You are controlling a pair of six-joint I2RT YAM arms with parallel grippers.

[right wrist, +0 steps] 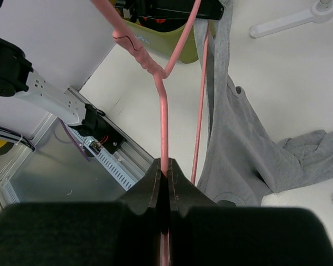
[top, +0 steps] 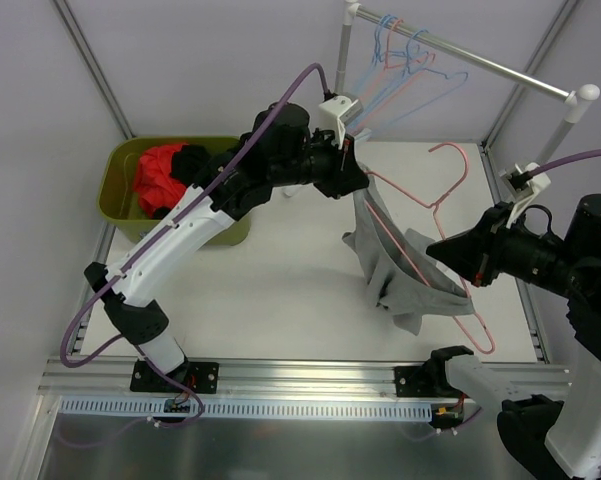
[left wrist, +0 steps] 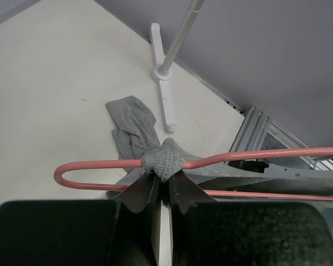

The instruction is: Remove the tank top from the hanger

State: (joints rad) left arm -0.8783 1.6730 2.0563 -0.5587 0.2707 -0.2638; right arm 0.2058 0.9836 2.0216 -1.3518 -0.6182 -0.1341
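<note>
A grey tank top [top: 395, 265] hangs on a pink wire hanger [top: 450, 170] held tilted above the table. My left gripper [top: 357, 180] is at the hanger's far upper end. In the left wrist view it [left wrist: 166, 178] is shut on the grey strap [left wrist: 165, 158] where that wraps over the hanger wire [left wrist: 94, 164]. My right gripper [top: 435, 247] is on the near side of the hanger; in the right wrist view it [right wrist: 164, 165] is shut on the pink wire [right wrist: 164, 122]. The tank top's body [right wrist: 238, 144] sags from the wire, and its lower part lies on the table.
A green bin [top: 120, 190] holding red and black clothes stands at the back left. A white clothes rack [top: 460, 55] with several blue and pink hangers spans the back right; its foot [left wrist: 163, 94] stands on the table. An aluminium rail [top: 280, 375] runs along the near edge.
</note>
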